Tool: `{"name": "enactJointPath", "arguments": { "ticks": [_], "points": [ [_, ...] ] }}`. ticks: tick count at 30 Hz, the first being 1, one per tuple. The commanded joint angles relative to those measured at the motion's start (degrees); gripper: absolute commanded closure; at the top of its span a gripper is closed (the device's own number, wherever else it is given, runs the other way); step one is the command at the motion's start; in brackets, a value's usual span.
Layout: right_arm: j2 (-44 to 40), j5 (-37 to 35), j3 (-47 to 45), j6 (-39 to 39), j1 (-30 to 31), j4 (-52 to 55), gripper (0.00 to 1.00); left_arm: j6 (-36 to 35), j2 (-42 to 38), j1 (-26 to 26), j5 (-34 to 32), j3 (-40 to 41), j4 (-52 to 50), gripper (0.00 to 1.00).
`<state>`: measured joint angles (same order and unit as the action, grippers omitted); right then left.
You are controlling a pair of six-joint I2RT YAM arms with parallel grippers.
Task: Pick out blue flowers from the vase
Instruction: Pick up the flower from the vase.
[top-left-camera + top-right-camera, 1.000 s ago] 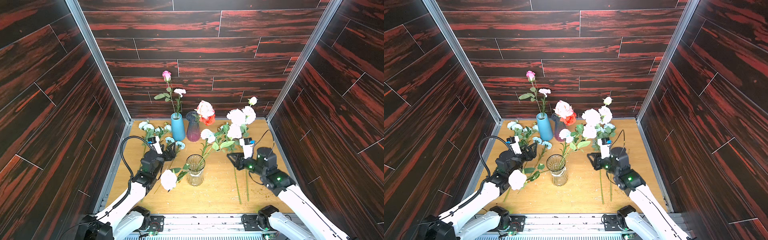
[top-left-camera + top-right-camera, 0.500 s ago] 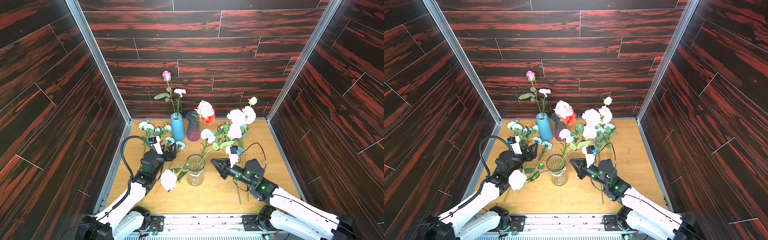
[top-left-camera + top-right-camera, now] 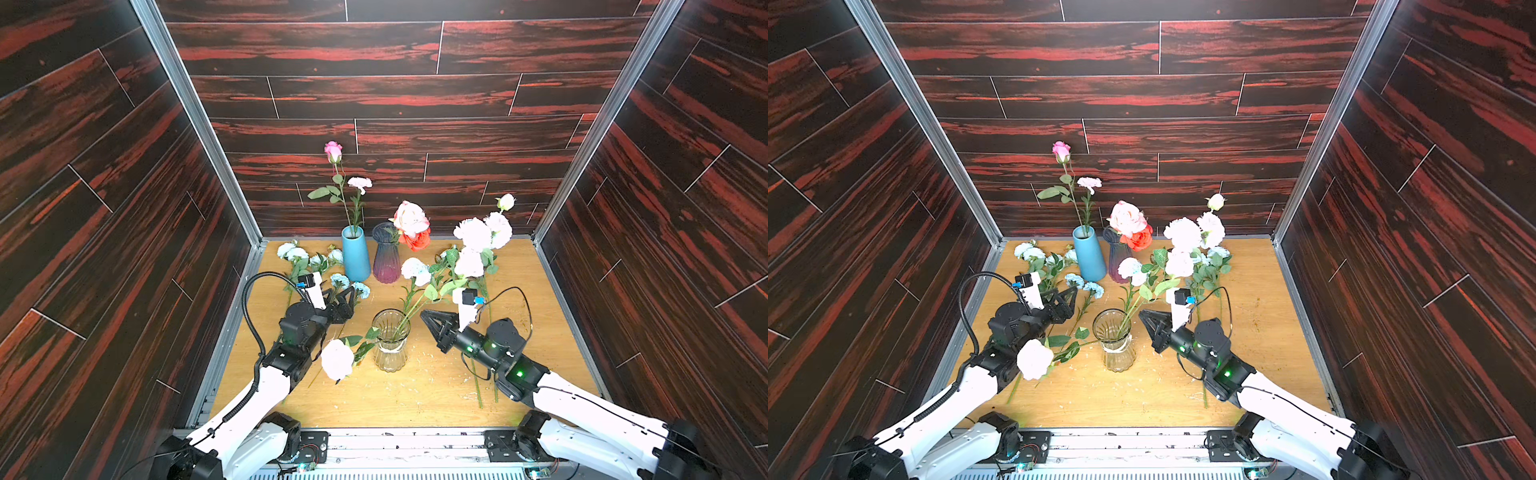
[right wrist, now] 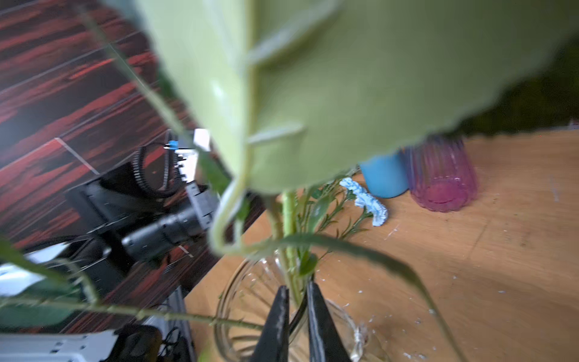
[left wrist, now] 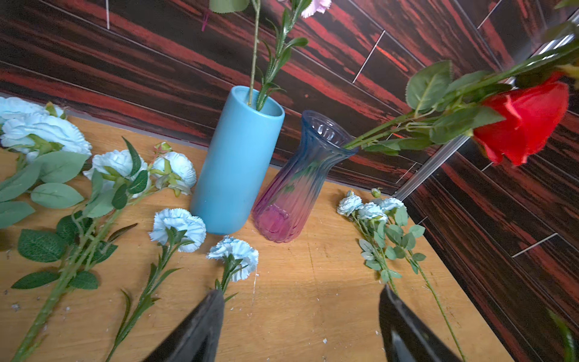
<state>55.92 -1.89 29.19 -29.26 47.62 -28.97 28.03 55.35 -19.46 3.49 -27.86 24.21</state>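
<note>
The right gripper (image 4: 297, 286) has swung in from 3 o'clock and nearly closed beside the stems at the mouth of the clear vase (image 3: 388, 357), likely after the blue flower (image 3: 413, 268) leaning toward 1 o'clock; left gripper (image 5: 300, 291) gapes idle

R claw (image 3: 1142, 313) by clear vase (image 3: 1116, 358)

Left end effector (image 5: 300, 293) spread wide; right end effector (image 4: 296, 286) nearly closed.

A blue vase (image 3: 355, 255) and a purple glass vase (image 3: 386, 259) stand side by side, the purple one holding a red rose (image 3: 417, 240)
</note>
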Motion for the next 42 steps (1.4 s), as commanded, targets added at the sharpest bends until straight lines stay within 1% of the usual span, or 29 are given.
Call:
{"name": "enactJointPath", "arguments": {
  "ticks": [1,5,9,11,14,16,23,25,29,37,42],
  "points": [
    [2.8,-3.1,3.8,2.4,0.3,1.5,0.85,-0.7,-1.3,0.0,1.6,-1.6,-0.2,0.21],
    [6.3,-0.3,6.9,4.1,0.4,1.2,0.85,-0.4,-0.8,0.0,2.7,-1.9,0.2,0.21],
    [6.4,6.3,8.6,3.7,0.3,1.5,0.84,-0.2,0.1,-0.1,4.2,-2.6,0.5,0.21],
    [6.7,9.8,9.9,3.6,0.3,3.4,0.83,0.1,0.6,-0.2,4.7,-2.6,1.1,0.21],
    [7.9,13.6,11.8,3.5,0.4,5.5,0.82,0.8,1.7,-0.3,5.8,-2.7,2.4,0.21],
    [9.0,14.6,12.5,3.5,0.5,5.8,0.81,0.9,2.4,-0.5,6.3,-3.1,2.7,0.21],
    [12.7,13.0,13.9,3.9,0.5,5.8,0.81,0.6,3.5,-1.5,6.4,-4.0,2.5,0.21],
    [12.8,11.4,14.2,3.9,0.5,6.6,0.81,0.4,3.7,-1.7,6.3,-4.1,2.4,0.21],
    [10.8,8.1,13.4,3.3,0.5,8.6,0.82,0.3,3.9,-2.0,6.0,-4.2,2.3,0.21],
    [6.9,9.2,11.6,1.1,0.6,10.0,0.81,0.3,4.3,-2.4,5.7,-4.3,2.7,0.21],
    [5.5,6.8,10.1,1.0,0.7,10.3,0.76,0.3,3.8,-2.4,5.3,-4.1,2.6,0.21]
  ]
}}
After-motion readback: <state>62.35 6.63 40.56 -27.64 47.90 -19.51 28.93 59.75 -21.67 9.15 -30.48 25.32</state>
